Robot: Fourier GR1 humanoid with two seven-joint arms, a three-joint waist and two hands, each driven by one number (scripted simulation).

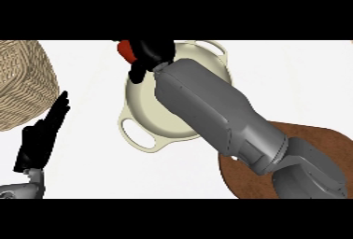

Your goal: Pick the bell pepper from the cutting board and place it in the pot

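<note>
A red bell pepper (124, 50) shows at the top of the view, held in my right hand (153, 52), whose black fingers curl round it and hide most of it. The hand and pepper hang at the far left rim of the cream pot (148, 112), which has two loop handles. My right forearm crosses the pot's opening and covers much of it. The brown cutting board (314, 140) lies at the lower right, partly under that arm, with nothing showing on its visible part. My left hand (41, 135) rests open at the lower left, fingers pointing up.
A woven wicker basket (24, 79) stands at the left edge, just beyond my left hand's fingertips. White counter surrounds the pot and board.
</note>
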